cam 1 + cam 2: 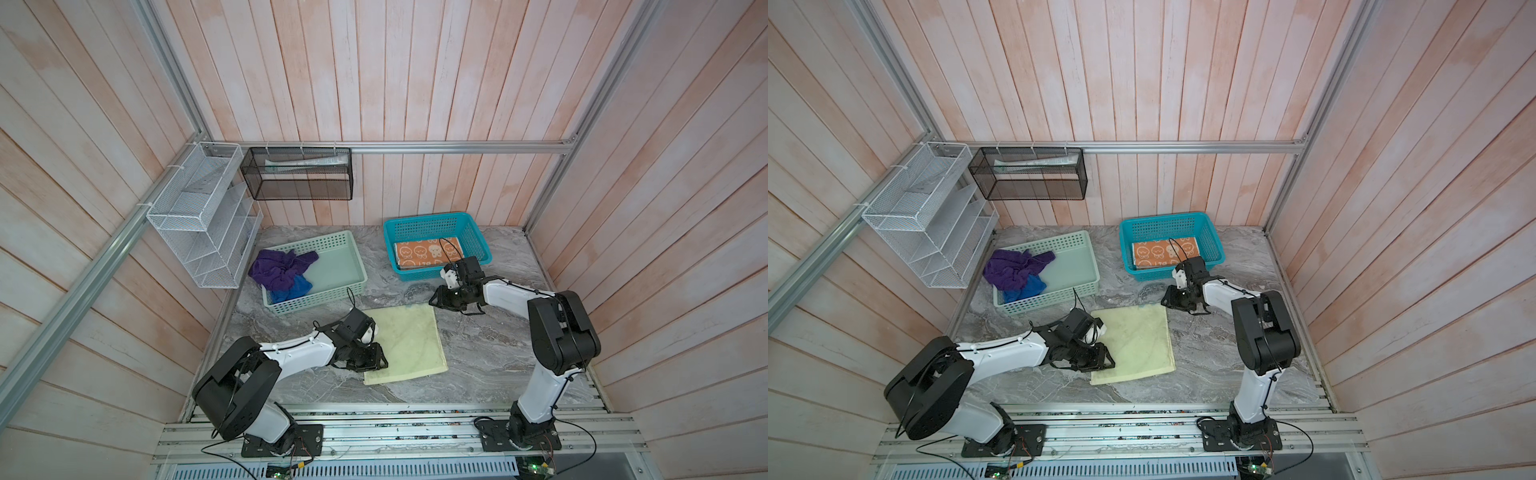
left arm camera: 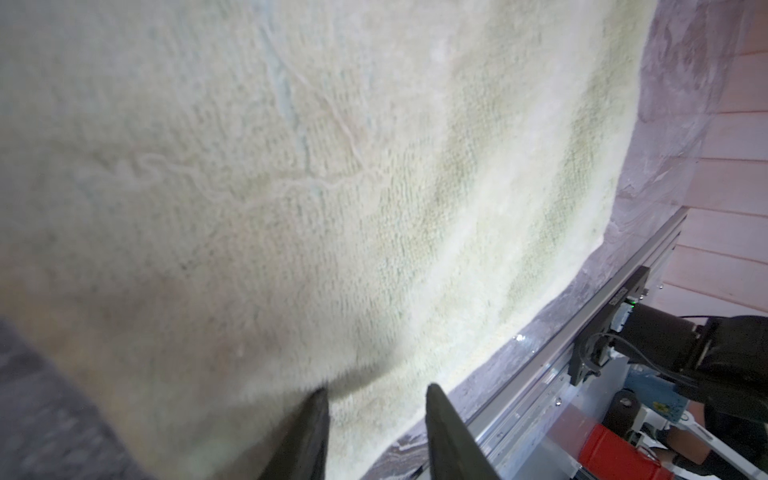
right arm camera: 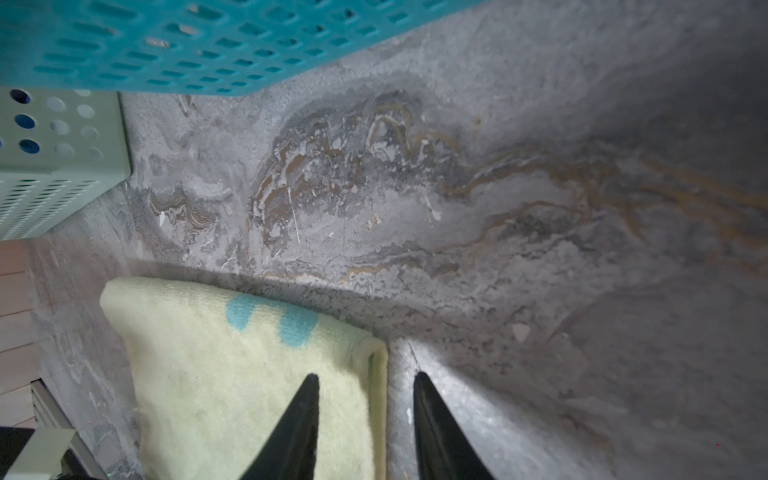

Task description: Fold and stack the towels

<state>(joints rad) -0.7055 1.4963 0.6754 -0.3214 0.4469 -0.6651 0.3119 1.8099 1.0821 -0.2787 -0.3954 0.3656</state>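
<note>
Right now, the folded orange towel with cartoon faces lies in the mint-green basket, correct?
No. The folded orange towel with cartoon faces lies in the teal basket, as both top views show. The mint-green basket holds the crumpled purple towel and blue towel.

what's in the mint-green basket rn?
Mint-green basket: a crumpled purple towel, spilling over its rim, lying on a blue towel. The remaining floor is bare. The purple one covers part of the blue, so anything under them is hidden.
</note>
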